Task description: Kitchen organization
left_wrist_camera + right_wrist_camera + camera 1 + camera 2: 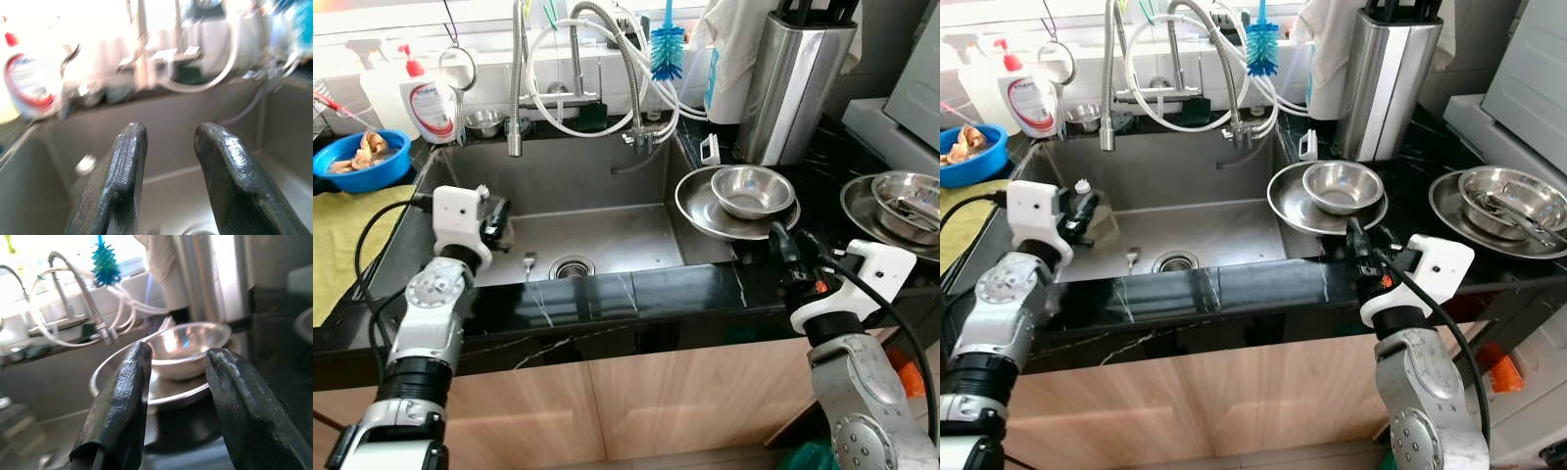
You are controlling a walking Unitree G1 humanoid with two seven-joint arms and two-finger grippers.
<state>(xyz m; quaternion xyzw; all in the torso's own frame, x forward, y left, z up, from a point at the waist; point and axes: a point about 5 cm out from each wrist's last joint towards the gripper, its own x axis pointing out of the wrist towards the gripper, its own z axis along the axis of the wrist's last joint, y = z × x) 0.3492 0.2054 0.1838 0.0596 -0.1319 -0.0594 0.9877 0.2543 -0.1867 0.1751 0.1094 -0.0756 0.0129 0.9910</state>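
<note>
steel bowl: nested in wide pan, centre-right of frame, on desk at sink edge. right tool: parted, empty, just below it. left tool: parted, apparently empty, over sink. sorting barely begun.

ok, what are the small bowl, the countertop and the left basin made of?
Small bowl: polished metal, probably stainless steel; mirror reflections. Countertop: glossy black stone, or a look-alike, with white veins. Basin: blue, looks plastic; opaque with a soft sheen.
</note>
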